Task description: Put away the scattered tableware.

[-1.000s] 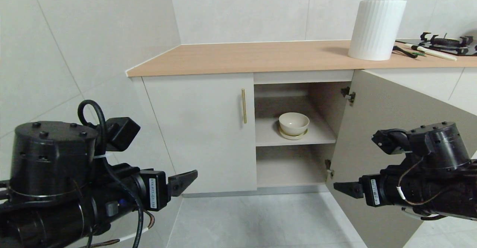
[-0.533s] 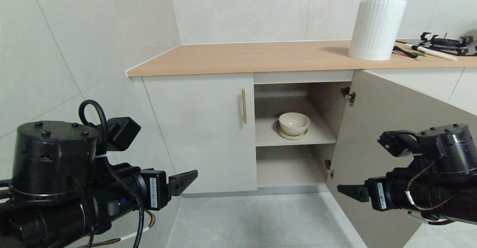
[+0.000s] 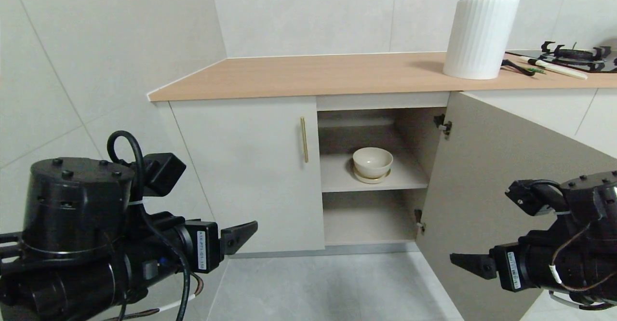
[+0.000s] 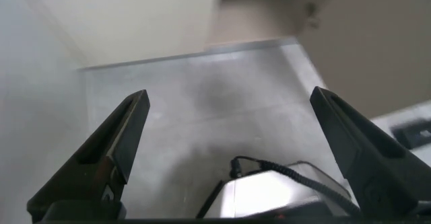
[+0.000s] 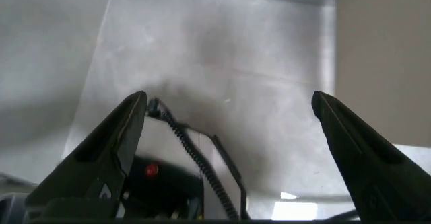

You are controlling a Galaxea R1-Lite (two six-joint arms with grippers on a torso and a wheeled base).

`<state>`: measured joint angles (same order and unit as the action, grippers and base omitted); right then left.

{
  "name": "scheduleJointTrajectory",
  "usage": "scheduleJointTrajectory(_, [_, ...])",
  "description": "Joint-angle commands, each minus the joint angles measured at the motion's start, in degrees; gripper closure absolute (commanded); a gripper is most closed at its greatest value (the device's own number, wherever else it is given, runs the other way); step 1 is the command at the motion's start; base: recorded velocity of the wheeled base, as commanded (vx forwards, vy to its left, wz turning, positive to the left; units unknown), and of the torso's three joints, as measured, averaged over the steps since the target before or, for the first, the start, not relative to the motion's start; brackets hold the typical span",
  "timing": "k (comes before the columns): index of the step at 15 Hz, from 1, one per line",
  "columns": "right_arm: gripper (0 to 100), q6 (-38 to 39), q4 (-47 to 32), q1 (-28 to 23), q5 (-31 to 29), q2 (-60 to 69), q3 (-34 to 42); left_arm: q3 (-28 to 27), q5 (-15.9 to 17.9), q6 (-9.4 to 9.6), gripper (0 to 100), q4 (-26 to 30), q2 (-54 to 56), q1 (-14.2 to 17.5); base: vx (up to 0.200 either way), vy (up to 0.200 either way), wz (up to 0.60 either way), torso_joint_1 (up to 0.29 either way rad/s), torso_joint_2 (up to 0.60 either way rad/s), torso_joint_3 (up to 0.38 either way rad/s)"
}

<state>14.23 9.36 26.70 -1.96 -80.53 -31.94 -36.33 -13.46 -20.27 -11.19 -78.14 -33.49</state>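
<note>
A beige bowl point(image 3: 372, 161) sits on a small plate point(image 3: 370, 177) on the upper shelf of the open cabinet point(image 3: 371, 176). Chopsticks point(image 3: 554, 67) and dark utensils point(image 3: 516, 66) lie on the wooden counter point(image 3: 313, 76) at the far right, beside a tall white ribbed container point(image 3: 479, 39). My left gripper point(image 3: 239, 237) hangs low at the left, in front of the shut cabinet door, open with nothing in it point(image 4: 229, 150). My right gripper point(image 3: 470, 264) hangs low at the right by the open door, also open and holding nothing point(image 5: 225, 150).
The right cabinet door point(image 3: 501, 191) stands swung open toward me. The left door point(image 3: 250, 176) is shut, with a gold handle point(image 3: 304, 139). A gas stove point(image 3: 573, 53) is at the far right of the counter. A tiled wall closes off the left side. Grey floor lies below.
The head camera has shifted, so the whole scene slid left. My right gripper has drawn back to the right. The left arm has also moved.
</note>
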Motion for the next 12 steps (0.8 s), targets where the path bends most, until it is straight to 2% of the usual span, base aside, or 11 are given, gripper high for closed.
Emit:
scheduleJointTrajectory(1, [0,0.01,0.04,-0.77,0.03,0.02,-0.14,0.12,-0.08,-0.03,0,0.03,-0.7,0.09,0.0,-0.2,0.0,-0.002,0.0,0.002])
scheduleJointTrajectory(4, [0,0.01,0.31,-2.97,-0.06,-0.33,-0.84,0.12,-0.08,-0.03,0,0.03,-0.78,0.09,0.0,-0.2,0.0,0.002,0.0,0.001])
scheduleJointTrajectory(8, [0,-1.04,-0.13,-10.53,0.03,-0.42,-3.22,0.12,0.01,-0.03,0,0.03,-0.87,0.09,0.0,-0.2,0.0,0.004,0.0,0.004])
scheduleJointTrajectory(10, [0,-3.86,-0.4,-13.95,-0.06,0.02,-3.48,0.38,0.1,-0.03,0,0.03,-0.87,0.09,0.0,0.0,0.0,0.0,0.0,0.0])
scheduleJointTrajectory(12, [0,-5.44,-4.88,-16.06,0.38,1.43,-5.33,0.47,0.1,-0.03,0,0.03,-1.05,0.09,0.0,0.0,0.0,0.0,0.0,0.0])
